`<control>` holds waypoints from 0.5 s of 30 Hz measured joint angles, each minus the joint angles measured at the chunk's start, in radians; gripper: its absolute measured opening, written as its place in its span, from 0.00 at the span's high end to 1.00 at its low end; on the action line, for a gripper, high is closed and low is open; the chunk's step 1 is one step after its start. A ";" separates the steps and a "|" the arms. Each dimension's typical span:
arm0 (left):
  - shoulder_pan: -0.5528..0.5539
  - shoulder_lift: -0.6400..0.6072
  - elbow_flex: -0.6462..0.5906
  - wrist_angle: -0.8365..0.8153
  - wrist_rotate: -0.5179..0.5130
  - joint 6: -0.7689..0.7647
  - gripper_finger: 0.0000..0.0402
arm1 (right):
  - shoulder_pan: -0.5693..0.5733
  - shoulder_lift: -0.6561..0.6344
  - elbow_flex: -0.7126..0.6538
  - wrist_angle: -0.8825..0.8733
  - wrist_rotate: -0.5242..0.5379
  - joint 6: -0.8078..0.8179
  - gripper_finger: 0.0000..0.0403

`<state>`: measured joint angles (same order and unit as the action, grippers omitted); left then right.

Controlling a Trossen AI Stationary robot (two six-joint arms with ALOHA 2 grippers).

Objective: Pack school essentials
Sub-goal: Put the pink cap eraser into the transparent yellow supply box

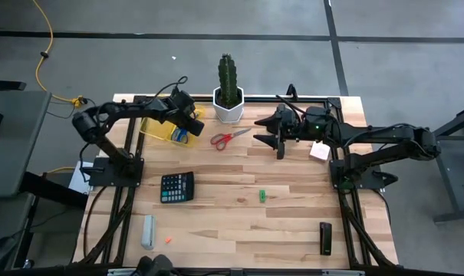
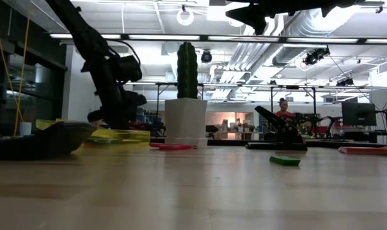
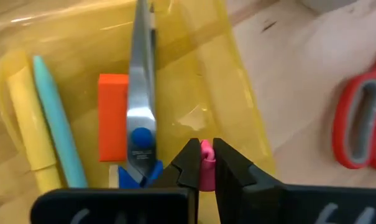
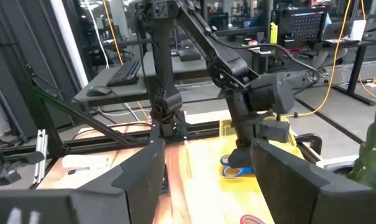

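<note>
The yellow tray (image 1: 156, 129) sits at the back of the bench (image 1: 293, 207), left of the white cactus pot (image 1: 229, 110), and the left end effector (image 1: 187, 127) hangs over the tray end nearest that pot. In the left wrist view its fingers are drawn narrow around a small pink piece (image 3: 206, 163), held just above the tray's clear yellow wall (image 3: 237, 93). Inside the tray lie a yellow marker (image 3: 27, 134), a teal marker (image 3: 57, 124) touching it, an orange block (image 3: 112, 116) and the blue-handled scissors (image 3: 142, 112), whose blades run beside the block. Just right of the tray and in front of the pot, the red-handled scissors (image 1: 229, 137) rest on the bench, apart from the tray. Well in front of the pot lie the black calculator (image 1: 177, 186), the pale grey bar (image 1: 148, 231) near the front edge, a tiny orange piece (image 1: 169, 240) beside that bar, and a small green piece (image 1: 261, 196). To the right of the pot the right end effector (image 1: 274, 132) hovers high above the bench with its fingers (image 4: 299, 180) spread wide and nothing between them. Further right, a small white block (image 1: 319, 150) sits beside the right arm, and a dark rectangular piece (image 1: 325, 238) lies near the front right corner.
</note>
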<state>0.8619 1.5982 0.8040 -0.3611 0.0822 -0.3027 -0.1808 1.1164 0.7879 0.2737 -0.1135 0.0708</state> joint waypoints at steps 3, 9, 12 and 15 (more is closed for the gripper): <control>0.000 0.003 0.000 0.002 -0.016 0.002 0.94 | 0.000 0.000 0.000 0.000 0.000 0.000 0.42; -0.012 0.003 0.000 0.001 -0.076 0.001 0.82 | 0.000 0.000 0.000 0.000 0.000 0.000 0.42; -0.022 0.003 0.000 0.001 -0.079 0.010 0.74 | 0.000 0.000 0.000 0.000 0.000 0.000 0.42; -0.028 -0.004 0.000 -0.001 -0.083 0.018 0.67 | 0.000 0.000 0.000 0.000 0.000 0.000 0.42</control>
<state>0.8343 1.5938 0.8040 -0.3625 -0.0010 -0.2847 -0.1810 1.1164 0.7879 0.2736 -0.1139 0.0708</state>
